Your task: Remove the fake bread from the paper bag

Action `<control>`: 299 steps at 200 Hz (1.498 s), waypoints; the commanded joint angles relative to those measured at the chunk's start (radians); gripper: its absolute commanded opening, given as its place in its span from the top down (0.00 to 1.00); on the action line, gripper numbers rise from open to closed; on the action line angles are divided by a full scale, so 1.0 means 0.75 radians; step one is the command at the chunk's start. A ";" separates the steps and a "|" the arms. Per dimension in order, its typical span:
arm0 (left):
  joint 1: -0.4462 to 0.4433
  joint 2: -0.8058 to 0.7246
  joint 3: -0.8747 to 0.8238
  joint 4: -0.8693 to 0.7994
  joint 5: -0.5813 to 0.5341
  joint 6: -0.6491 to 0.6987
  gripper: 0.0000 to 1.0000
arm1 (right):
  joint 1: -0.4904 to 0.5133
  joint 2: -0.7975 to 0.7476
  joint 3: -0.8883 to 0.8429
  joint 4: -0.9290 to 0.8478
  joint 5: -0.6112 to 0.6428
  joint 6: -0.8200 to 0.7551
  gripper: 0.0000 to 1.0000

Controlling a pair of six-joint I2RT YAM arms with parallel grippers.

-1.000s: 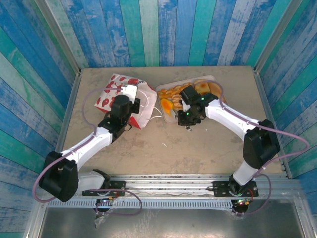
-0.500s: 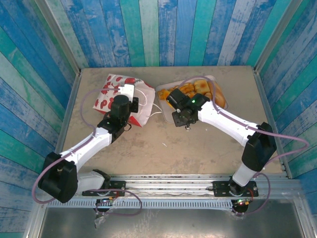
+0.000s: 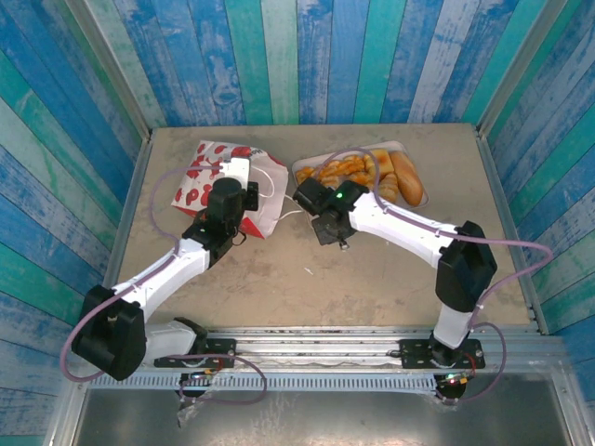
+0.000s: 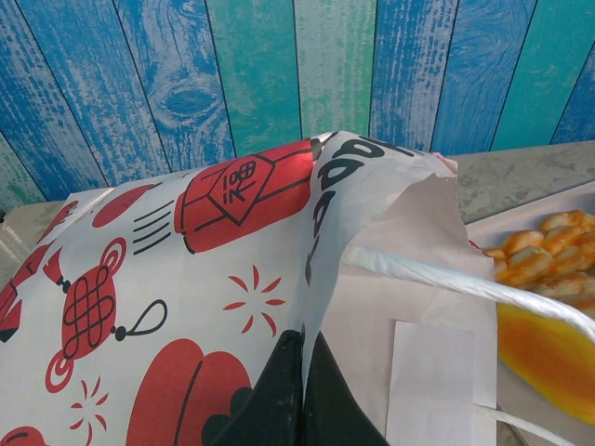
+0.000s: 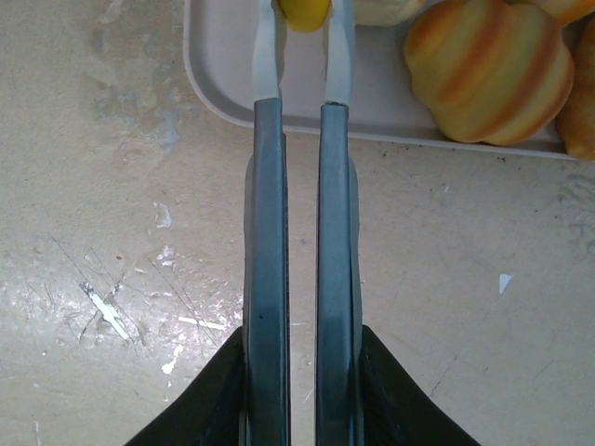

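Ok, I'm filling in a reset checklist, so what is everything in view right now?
paper bag: one, red and white with white cord handles, far left of the table
tray: one, white, far middle of the table
fake bread: several, exact count unclear, golden-orange to tan, on the tray
metal tongs: one pair, grey, tips over the tray either side of a yellow piece
table: one, beige
walls: blue and green planks
left gripper: black, shut on the bag's edge
right gripper: black, holding the tongs
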 commanded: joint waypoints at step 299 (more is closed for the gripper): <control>0.010 -0.031 -0.003 0.050 -0.020 0.007 1.00 | 0.114 0.186 0.177 -0.284 0.201 0.119 0.63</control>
